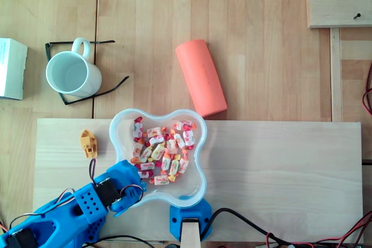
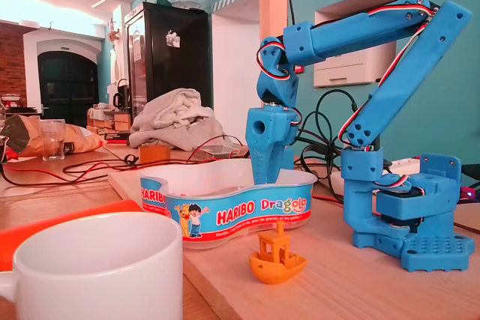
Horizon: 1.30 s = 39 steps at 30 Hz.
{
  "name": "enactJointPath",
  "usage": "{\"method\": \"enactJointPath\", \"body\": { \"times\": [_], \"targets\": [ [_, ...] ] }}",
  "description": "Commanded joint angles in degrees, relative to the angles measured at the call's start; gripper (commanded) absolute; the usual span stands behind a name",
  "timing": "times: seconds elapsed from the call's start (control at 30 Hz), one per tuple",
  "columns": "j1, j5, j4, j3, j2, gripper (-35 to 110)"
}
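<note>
The blue arm (image 1: 81, 207) reached in from the lower left of the overhead view. Its jaws were over the lower left lobe of the clear sweet tub (image 1: 118, 135), just beside the nearest of the wrapped sweets (image 1: 161, 152). The sweets lay heaped in the middle of the tub, which sat on the pale board (image 1: 279, 166) of the worktop.

As for progress, I judged the work at the tub barely begun. Every sweet in sight lay inside the tub, none lay on the board around it, and none could be seen between the jaws. I could not tell whether the jaws were spread or pressed together, because wires and the arm's own body covered them from above.

The overhead view gave the layout. A small orange boat (image 1: 88, 142) stood just left of the tub. A white mug (image 1: 72, 74) ringed by black glasses (image 1: 93, 94) and a salmon roll (image 1: 200, 76) lay well apart beyond the board.

The fixed view gave height instead. There the arm (image 2: 270, 136) came straight down, and its tip probably dipped below the rim of the tub (image 2: 225, 211), whose printed wall hid the fingertips. The boat (image 2: 277, 256) stood in front and the mug (image 2: 97, 267) nearest the camera.
</note>
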Motion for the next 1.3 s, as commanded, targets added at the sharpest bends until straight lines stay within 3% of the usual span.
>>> {"method": "enactJointPath", "body": {
  "times": [0.0, 0.23, 0.63, 1.27],
  "targets": [
    [0.97, 0.97, 0.35, 0.7, 0.88, 17],
    [0.97, 1.14, -0.09, 2.64, 0.97, 17],
    [0.88, 1.05, -9.84, 7.82, 0.97, 17],
    [-4.04, 2.11, -10.11, 8.53, 0.97, 17]
  ]
}}
